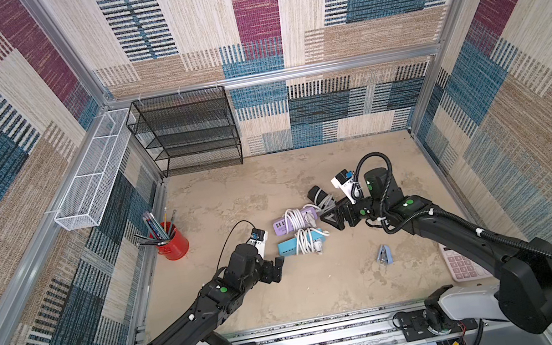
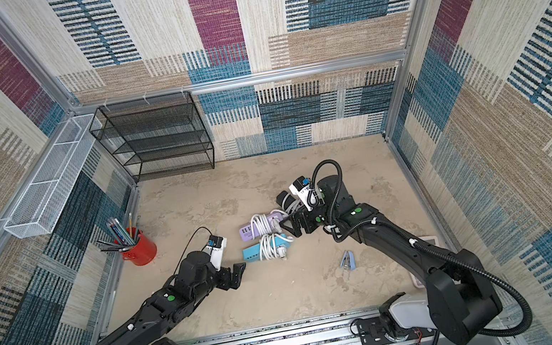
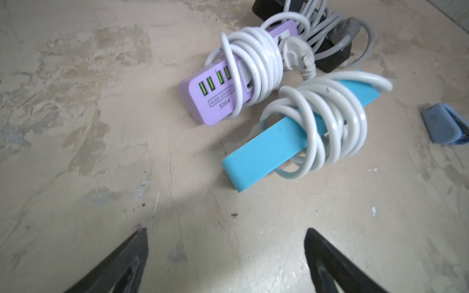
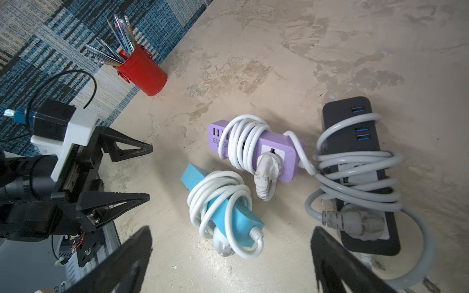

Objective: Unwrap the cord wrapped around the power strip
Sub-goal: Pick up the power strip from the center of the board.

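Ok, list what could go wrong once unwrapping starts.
The white cord on the blue power strip crosses itself; tugging one loop could tighten the tangle.
The purple power strip and black power strip lie close by, cords touching; a pull may drag them.
The left hand and right hand are open, holding nothing; an unpinned strip may slide.

Mottled beige table (image 1: 287, 299). At centre, purple power strip (image 1: 281, 226). Blue power strip (image 1: 286, 247) just beside it at 6 o'clock, black power strip (image 1: 316, 193) near it at 2 o'clock. Red cup (image 1: 175, 247) at 9 o'clock edge. Small blue-grey clip (image 1: 383, 254) at 5 o'clock. Pink calculator (image 1: 463, 265) at 4 o'clock edge. Black mesh rack (image 1: 186, 135) in 11 o'clock corner.
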